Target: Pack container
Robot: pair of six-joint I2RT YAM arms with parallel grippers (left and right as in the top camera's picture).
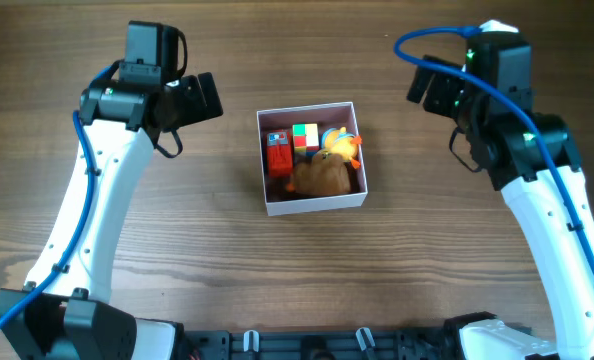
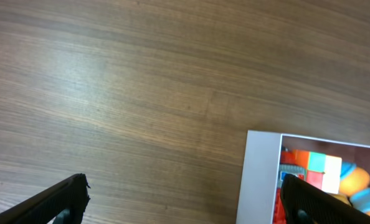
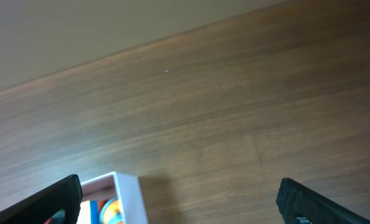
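At the centre of the table (image 1: 177, 250), between the two arms, sits the container (image 1: 315, 207) — square, so no long axis governs the approach. It lies right of and slightly nearer than the left gripper (image 1: 205, 97), and left of and nearer than the right gripper (image 1: 429, 88). Both stand well apart from it, the left judged marginally closer.

Left wrist view: fingers (image 2: 63, 200) spread wide, nothing between them, container wall at lower right. Right wrist view: fingers (image 3: 60, 199) equally wide, empty, one container corner at lower left.

Contents — a red block toy (image 1: 278, 153), a multicoloured cube (image 1: 305, 137), an orange-yellow duck (image 1: 343, 146), a brown plush (image 1: 324, 177). Every toy in view lies inside, so packing is judged near complete.
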